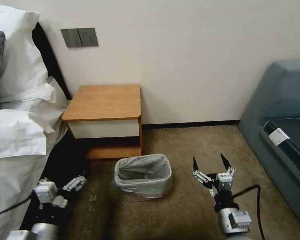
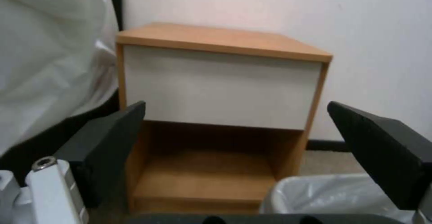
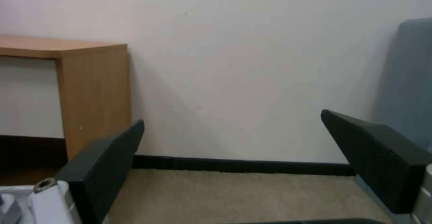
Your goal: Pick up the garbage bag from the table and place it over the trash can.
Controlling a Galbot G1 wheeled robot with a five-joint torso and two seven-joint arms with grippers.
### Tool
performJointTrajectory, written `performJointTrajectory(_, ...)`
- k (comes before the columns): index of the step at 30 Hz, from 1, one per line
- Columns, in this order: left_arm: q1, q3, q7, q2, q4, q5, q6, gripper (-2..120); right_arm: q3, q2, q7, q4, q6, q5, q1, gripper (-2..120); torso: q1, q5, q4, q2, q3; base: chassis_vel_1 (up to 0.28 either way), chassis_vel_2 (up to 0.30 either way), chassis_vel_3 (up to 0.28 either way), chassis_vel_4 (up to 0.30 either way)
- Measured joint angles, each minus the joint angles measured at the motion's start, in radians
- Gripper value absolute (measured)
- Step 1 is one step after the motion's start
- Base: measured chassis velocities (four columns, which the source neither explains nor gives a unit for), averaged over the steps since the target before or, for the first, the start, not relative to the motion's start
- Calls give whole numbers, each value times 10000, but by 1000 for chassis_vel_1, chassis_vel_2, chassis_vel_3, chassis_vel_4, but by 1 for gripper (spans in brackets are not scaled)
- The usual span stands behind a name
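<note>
The garbage bag (image 1: 142, 165), thin grey crinkly plastic, lines the trash can (image 1: 143, 188) and folds down over its rim; it also shows in the left wrist view (image 2: 324, 193). The can stands on the carpet just in front of the table (image 1: 103, 101), whose wooden top is bare. My left gripper (image 1: 75, 185) hangs low to the can's left, open and holding nothing, facing the table's white drawer front (image 2: 220, 89). My right gripper (image 1: 209, 160) is open to the can's right, a short gap from it, with nothing between its fingers and facing the wall beside the table (image 3: 90, 82).
A bed with white sheets (image 1: 16, 140) presses against the table's left side, close to my left arm. A blue-grey sofa (image 1: 280, 106) stands at the right. Open carpet (image 1: 190, 143) lies between can, wall and sofa.
</note>
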Motion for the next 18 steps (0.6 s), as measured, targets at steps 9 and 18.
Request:
performJointTrajectory(9,65,210,-219,-29,-239,802,267,100,88,233,43,109,53,-171,-117,100,0,0,-1,0,0,0,0,0,0)
performJointTrajectory(18,43,213,-245,-17,-239,818,287,100,77,223,61,119,5,-179,-93,100,0,0,-1,0,1,0,0,0,0)
